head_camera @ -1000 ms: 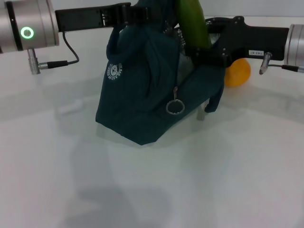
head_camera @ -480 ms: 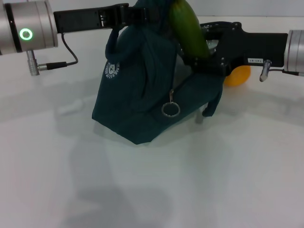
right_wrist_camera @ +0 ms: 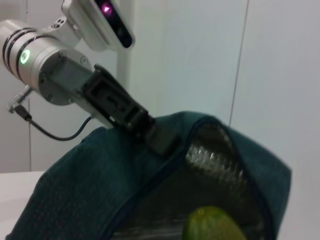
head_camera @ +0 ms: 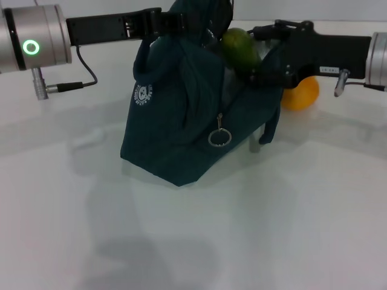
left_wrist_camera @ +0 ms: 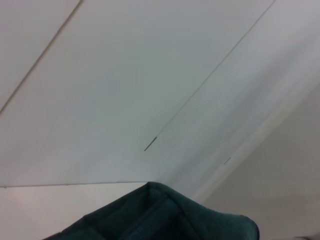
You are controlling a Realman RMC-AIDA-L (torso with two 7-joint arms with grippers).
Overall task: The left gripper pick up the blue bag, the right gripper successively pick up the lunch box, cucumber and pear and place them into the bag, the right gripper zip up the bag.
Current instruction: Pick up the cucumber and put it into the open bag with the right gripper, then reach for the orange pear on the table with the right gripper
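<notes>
The blue bag (head_camera: 181, 115) stands on the white table, held up at its top edge by my left gripper (head_camera: 172, 23), which is shut on it. My right gripper (head_camera: 257, 66) is at the bag's open mouth, open by the cucumber (head_camera: 239, 48), which is tilted with its lower part inside the bag. The right wrist view shows the cucumber's end (right_wrist_camera: 212, 225) over the foil lining (right_wrist_camera: 215, 160), and the left gripper (right_wrist_camera: 155, 135) on the bag's rim. The pear (head_camera: 302, 93) lies on the table behind the right gripper. The lunch box is hidden.
The ring zipper pull (head_camera: 219, 138) hangs on the bag's near side. A loose handle strap (head_camera: 272, 127) droops at the bag's right. The left arm's silver joint (head_camera: 33, 45) with its cable sits at the far left. The left wrist view shows bag fabric (left_wrist_camera: 160, 215) only at the bottom.
The cucumber has tilted and sunk lower into the bag's mouth; only its upper end shows now. The right gripper has shifted slightly. The bag and left gripper have barely moved.
</notes>
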